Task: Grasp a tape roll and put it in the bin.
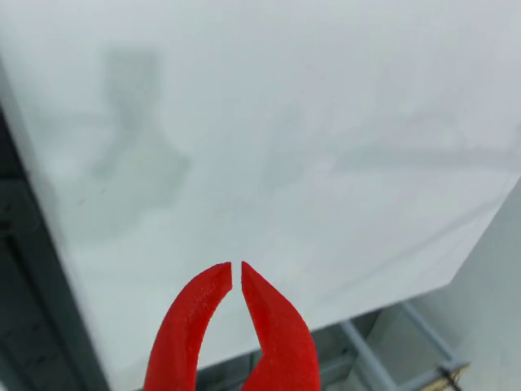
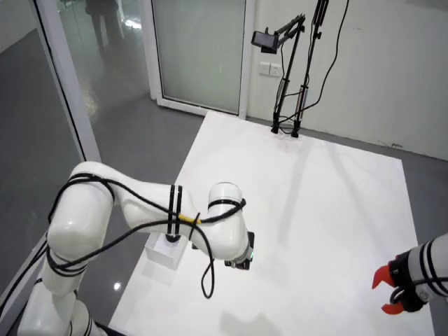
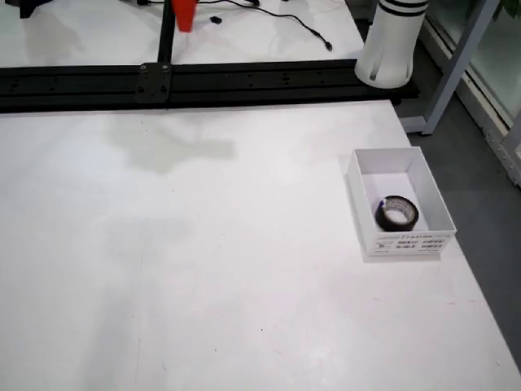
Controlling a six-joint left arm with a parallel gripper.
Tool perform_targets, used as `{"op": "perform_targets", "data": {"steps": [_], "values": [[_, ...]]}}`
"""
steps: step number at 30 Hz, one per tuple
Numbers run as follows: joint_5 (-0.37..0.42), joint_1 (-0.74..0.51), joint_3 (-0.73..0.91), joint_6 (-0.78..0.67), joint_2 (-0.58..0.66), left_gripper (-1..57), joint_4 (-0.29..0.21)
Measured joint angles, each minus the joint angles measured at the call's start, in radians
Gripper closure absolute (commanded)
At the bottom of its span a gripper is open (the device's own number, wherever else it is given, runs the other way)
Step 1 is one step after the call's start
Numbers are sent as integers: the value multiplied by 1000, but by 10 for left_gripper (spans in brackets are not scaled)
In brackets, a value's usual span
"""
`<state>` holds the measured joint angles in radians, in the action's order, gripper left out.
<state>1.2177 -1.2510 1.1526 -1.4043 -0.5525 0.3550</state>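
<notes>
A black tape roll [image 3: 396, 214] lies inside the small white bin [image 3: 362, 191] on the right of the white table in the view from the front. In the view from the high corner the bin [image 2: 162, 256] sits under the still white arm, and the roll is hidden there. My red gripper [image 1: 237, 273] is shut with nothing between its curved fingers, hanging above bare tabletop near a table corner. It shows at the lower right of the high corner view [image 2: 382, 292] and as a red tip at the top edge of the front view [image 3: 183, 15], far from the bin.
A second white arm [image 2: 140, 210] bends over the bin's side of the table; its base [image 3: 395, 41] stands past a black rail [image 3: 203, 81]. A camera stand [image 2: 287, 84] rises at the far table edge. Table edge and frame legs [image 1: 383, 358] show below my fingers.
</notes>
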Motion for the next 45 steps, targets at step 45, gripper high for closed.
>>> {"op": "perform_targets", "data": {"steps": [45], "values": [[12,69,-64,-2,48,564,-153]]}}
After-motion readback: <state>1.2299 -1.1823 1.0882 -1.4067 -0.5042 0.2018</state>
